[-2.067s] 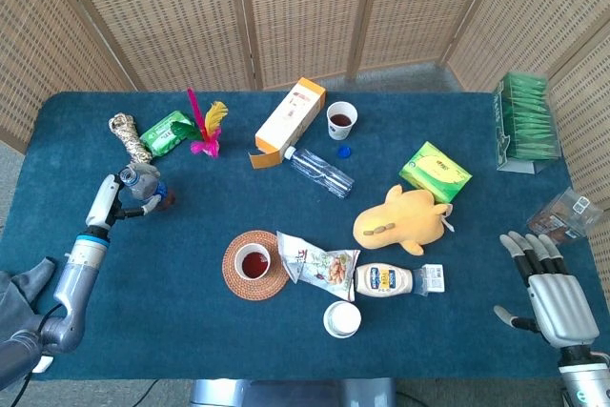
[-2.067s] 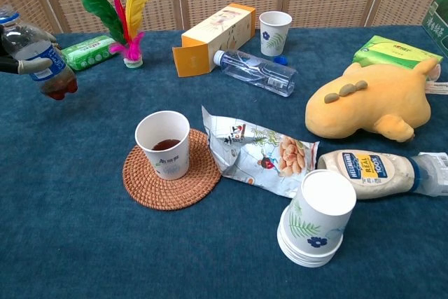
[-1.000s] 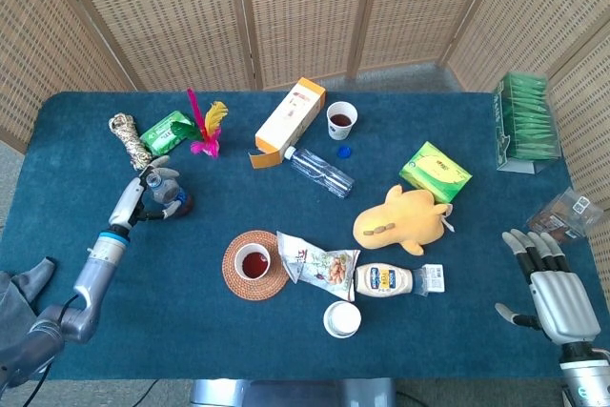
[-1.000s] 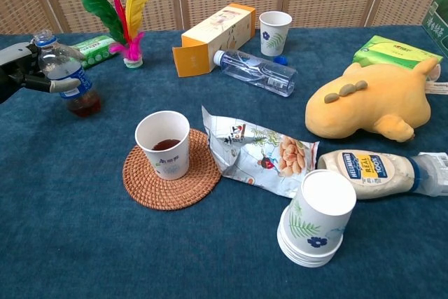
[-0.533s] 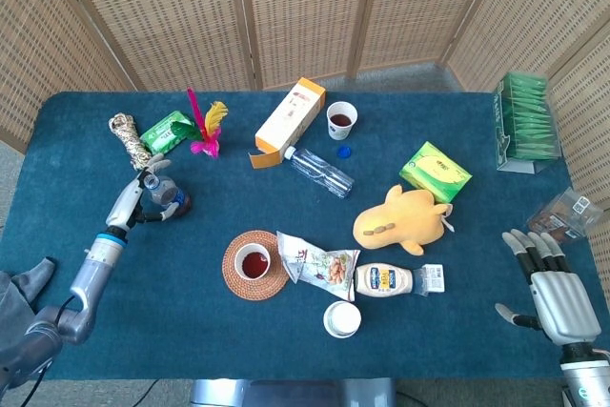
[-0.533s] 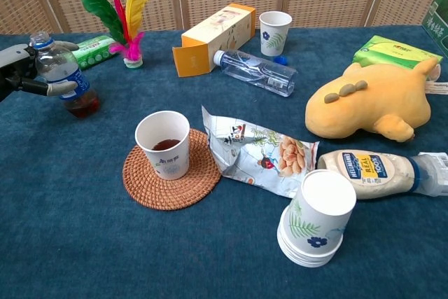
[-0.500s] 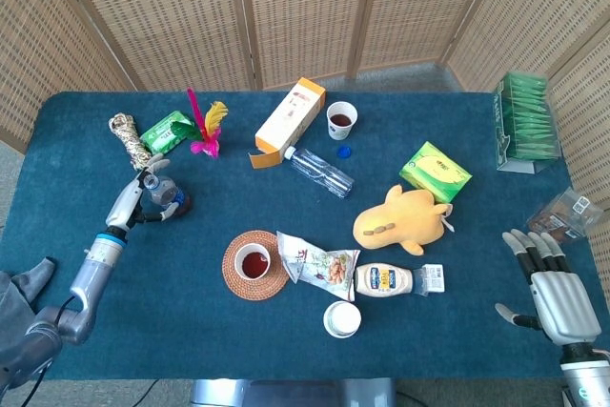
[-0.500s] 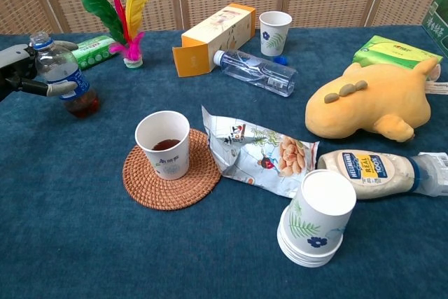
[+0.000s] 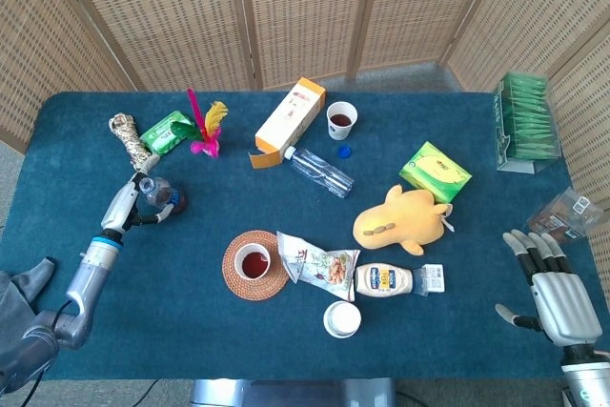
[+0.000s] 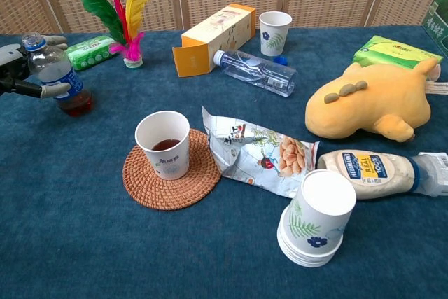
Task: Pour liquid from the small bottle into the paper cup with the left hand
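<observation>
The small bottle (image 10: 54,73) stands upright at the table's left side, uncapped, with a little dark red liquid at its bottom (image 9: 158,195). My left hand (image 10: 19,68) holds it from the left, with fingers behind and in front of it (image 9: 133,200). The paper cup (image 10: 163,143) holds dark red liquid and sits on a round woven coaster (image 10: 143,181), well right of the bottle (image 9: 254,261). My right hand (image 9: 555,295) hovers open at the front right edge, holding nothing.
A snack bag (image 10: 259,150) lies right of the coaster, a cup stack (image 10: 316,216) in front. A mayonnaise bottle (image 10: 371,171), plush toy (image 10: 371,99), lying clear bottle (image 10: 255,71), orange carton (image 10: 213,29), second cup (image 10: 275,31) and feather shuttlecock (image 10: 126,15) fill the middle and back.
My left hand has carried the small bottle lower. The bottle has gone from tilted to upright. The right hand has not moved.
</observation>
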`<state>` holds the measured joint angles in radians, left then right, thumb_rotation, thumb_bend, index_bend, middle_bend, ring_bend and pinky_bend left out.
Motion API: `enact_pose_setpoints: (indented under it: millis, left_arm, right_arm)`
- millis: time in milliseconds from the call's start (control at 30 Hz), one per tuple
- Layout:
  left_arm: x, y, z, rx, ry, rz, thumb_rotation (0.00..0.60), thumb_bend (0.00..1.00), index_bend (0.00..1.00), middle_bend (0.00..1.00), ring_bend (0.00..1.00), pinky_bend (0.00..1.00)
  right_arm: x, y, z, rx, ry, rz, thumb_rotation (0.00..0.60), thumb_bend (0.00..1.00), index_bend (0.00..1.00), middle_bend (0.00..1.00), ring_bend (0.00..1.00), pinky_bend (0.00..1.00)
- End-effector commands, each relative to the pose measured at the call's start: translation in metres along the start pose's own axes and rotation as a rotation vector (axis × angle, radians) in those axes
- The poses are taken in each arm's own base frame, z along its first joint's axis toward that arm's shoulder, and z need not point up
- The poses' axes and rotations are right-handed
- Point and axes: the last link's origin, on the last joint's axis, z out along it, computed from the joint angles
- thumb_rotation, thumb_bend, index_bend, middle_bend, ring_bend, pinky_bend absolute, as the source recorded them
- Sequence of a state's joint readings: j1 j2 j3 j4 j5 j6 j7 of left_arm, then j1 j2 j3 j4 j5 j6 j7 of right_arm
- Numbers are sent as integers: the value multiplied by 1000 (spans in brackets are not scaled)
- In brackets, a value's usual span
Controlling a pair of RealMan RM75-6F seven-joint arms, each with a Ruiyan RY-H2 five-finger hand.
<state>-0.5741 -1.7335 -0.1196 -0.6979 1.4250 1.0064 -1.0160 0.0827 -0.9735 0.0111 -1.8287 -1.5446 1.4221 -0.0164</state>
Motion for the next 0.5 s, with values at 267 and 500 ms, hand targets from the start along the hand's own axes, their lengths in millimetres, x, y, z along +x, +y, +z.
enact_pose_setpoints:
  millis: [267,500]
  left_arm:
    - [-1,-4,-1,14,5,-1,600,382,0,0,0,0]
    - [-2,-6,0,20,3,-6,600,212,0,0,0,0]
  right_arm:
    - [-1,0,1,1,-5,-6,600,0,0,0,0,0]
    - [-1,-1,1,3,-6,-8,600,0,0,0,0,0]
